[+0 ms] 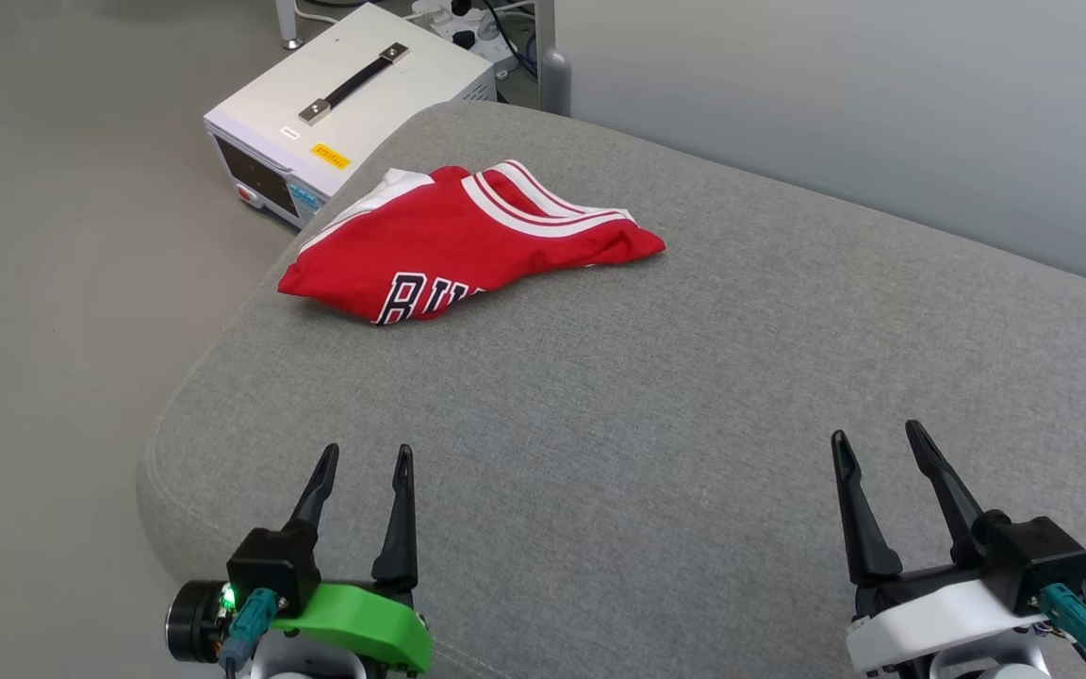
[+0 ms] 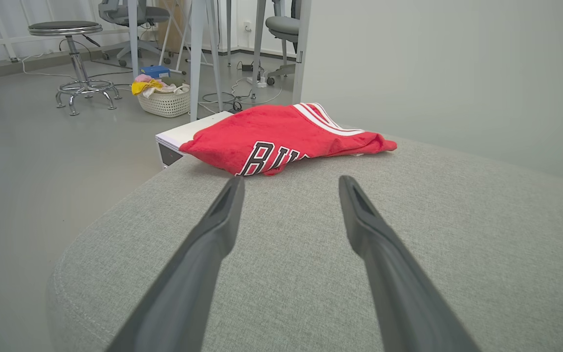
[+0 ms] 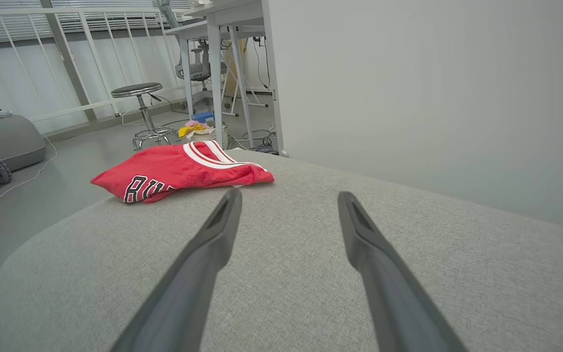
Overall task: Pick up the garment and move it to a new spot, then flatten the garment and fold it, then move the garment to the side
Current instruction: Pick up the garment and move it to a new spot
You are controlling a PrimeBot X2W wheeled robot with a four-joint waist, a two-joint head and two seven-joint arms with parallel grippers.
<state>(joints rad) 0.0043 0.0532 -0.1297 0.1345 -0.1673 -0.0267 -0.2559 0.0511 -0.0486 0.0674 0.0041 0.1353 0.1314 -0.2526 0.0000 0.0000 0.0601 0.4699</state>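
Left gripper [image 1: 367,453] and right gripper [image 1: 876,432] both show in the head view with their fingers spread apart and nothing between them, low over the near part of the grey cushion [image 1: 647,424]. The garment [image 1: 468,245] lies well ahead of both, closer in line with the left gripper and far off to the left of the right one. It is a crumpled red heap near the cushion's far left edge, with striped trim on top and black lettering on its near side. Just beyond it, on the floor, stands a white box [image 1: 345,104] with a dark handle.

In the left wrist view, the open fingers point almost straight at the garment, which sits ahead of the tips and apart from them.

In the right wrist view, the garment lies ahead and to the left of the parted fingers, untouched.

Judging by this, nothing of the task is done: the garment is not yet picked up, and moving, flattening, folding and setting it aside are all left.
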